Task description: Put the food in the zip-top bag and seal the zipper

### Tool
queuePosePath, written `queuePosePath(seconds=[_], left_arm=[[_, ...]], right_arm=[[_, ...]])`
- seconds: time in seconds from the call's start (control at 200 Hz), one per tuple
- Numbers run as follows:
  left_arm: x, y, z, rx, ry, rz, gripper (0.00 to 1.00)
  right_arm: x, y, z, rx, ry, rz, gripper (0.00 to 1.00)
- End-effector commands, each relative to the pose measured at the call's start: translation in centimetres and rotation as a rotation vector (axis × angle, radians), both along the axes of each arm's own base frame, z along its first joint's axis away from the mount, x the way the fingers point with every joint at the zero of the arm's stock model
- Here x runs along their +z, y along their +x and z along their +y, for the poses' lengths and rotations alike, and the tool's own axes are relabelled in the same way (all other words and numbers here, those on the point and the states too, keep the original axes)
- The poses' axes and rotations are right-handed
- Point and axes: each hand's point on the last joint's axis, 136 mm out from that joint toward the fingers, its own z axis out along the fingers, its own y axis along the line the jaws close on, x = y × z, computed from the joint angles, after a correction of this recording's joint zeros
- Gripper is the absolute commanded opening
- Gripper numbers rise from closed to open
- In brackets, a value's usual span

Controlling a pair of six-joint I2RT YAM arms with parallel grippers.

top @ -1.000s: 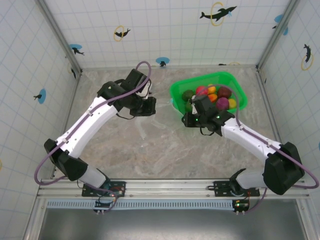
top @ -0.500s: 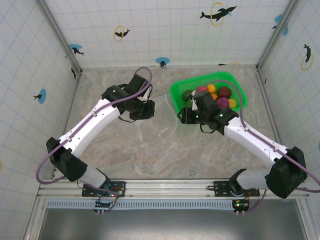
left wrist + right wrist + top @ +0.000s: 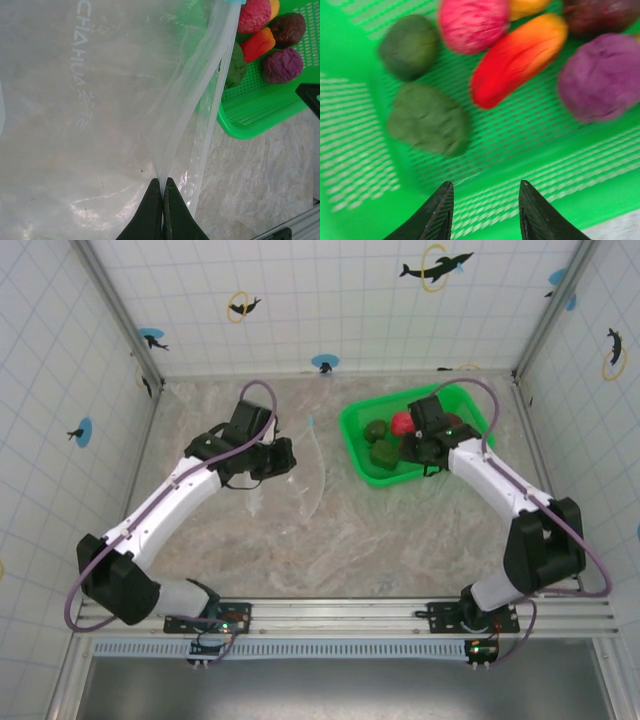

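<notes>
The zip-top bag [image 3: 75, 115] is a clear crinkly pouch lying left of the green basket [image 3: 255, 112]. My left gripper [image 3: 162, 184] is shut on a fold of its film next to the zipper [image 3: 212, 95], whose pale-blue end piece [image 3: 233, 1] points toward the basket. From above, the left gripper [image 3: 282, 460] sits just left of the curved zipper [image 3: 319, 455]. The food lies in the basket: two green pieces [image 3: 427, 119], a pink one [image 3: 472, 22], a red-orange one [image 3: 517, 60], a purple one [image 3: 602, 77], a yellow-orange one, a dark brown one. My right gripper [image 3: 485, 189] hovers open over the basket floor, holding nothing.
The basket [image 3: 362, 465] stands at the back right of the marble table. Tiled walls close in the back and both sides. Bare tabletop [image 3: 360, 540] lies between the bag and the arm bases.
My right gripper has swung from the basket's near-left corner to above its inside. My left gripper has drawn the bag a little to the left, away from the basket.
</notes>
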Motion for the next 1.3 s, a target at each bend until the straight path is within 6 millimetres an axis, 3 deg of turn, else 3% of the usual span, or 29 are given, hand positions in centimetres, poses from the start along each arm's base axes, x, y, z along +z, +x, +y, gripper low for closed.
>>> queuePosePath(seconds=[0.0, 0.18, 0.31, 0.44, 0.59, 0.701, 0.826, 1.066, 1.146, 1.296], left_arm=[[1.3, 0.5, -1.2, -0.012, -0.095, -0.066, 0.00], [0.2, -0.2, -2.0, -0.055, -0.144, -0.055, 0.00], [-0.6, -0.3, -1.7, -0.058, -0.121, -0.051, 0.00], [-0.6, -0.5, -2.1, -0.078, -0.135, -0.043, 0.00], [0.3, -0.3, -2.3, -0.044, -0.176, -0.037, 0.00], [2.0, -1.1, -4.0, -0.102, -0.306, -0.027, 0.00], [2.3, -1.6, -5.2, -0.132, -0.377, 0.039, 0.00], [3.1, -1.5, -4.5, -0.103, -0.369, 0.030, 0.00], [2.7, -1.6, -4.3, -0.095, -0.354, 0.040, 0.00], [2.5, -1.8, -3.6, -0.074, -0.331, 0.037, 0.00]], right_arm=[[-1.5, 1.0, -3.7, -0.066, -0.121, 0.091, 0.33], [-4.8, 2.3, -4.3, -0.016, -0.198, 0.260, 0.32], [-6.1, 1.9, -4.5, -0.014, -0.209, 0.326, 0.23], [-6.5, -0.2, -5.1, 0.028, -0.282, 0.395, 0.07], [-6.0, -3.3, -4.5, 0.018, -0.217, 0.405, 0.04], [-6.6, -6.4, -3.3, 0.011, -0.113, 0.433, 0.00], [-7.2, -10.1, -1.8, 0.006, -0.022, 0.465, 0.00], [-8.3, -17.8, 2.7, 0.066, 0.097, 0.522, 0.02], [-6.9, -18.0, 3.7, 0.081, 0.102, 0.458, 0.04], [-3.9, -16.8, 4.6, 0.149, 0.088, 0.360, 0.30]])
